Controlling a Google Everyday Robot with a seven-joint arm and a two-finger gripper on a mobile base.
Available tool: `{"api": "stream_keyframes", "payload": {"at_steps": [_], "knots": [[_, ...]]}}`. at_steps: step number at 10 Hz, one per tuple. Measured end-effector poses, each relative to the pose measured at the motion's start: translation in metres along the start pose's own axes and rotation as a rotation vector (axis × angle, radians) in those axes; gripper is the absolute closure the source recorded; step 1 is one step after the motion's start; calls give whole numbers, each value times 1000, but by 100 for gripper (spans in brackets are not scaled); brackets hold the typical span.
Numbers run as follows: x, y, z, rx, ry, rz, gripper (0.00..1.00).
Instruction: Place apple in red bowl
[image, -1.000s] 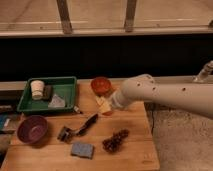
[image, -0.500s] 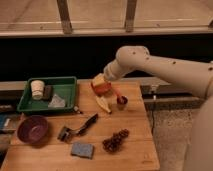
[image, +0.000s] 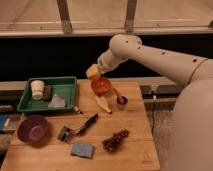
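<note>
My gripper is at the end of the white arm that reaches in from the right. It is shut on the apple, a small yellow-orange lump. It holds the apple in the air just above the far left rim of the red bowl. The bowl is round and orange-red and stands on the wooden table at the back middle. The apple hides most of the fingers.
A pale banana piece and a small dark red object lie just in front of the bowl. A green tray with a cup stands at the left. There are also a purple bowl, a brush, a sponge and grapes.
The arm has risen from low over the table beside the banana and swung left. The apple has gone up with it and is now above the bowl's far rim.
</note>
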Motion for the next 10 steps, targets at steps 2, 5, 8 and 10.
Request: {"api": "stream_keyframes", "payload": {"at_steps": [2, 5, 8, 10], "knots": [[5, -10, 1, 27, 9, 35, 100], [21, -56, 4, 72, 0, 116, 100], [12, -65, 31, 53, 4, 129, 100], [-6, -65, 56, 30, 0, 125, 100]]}}
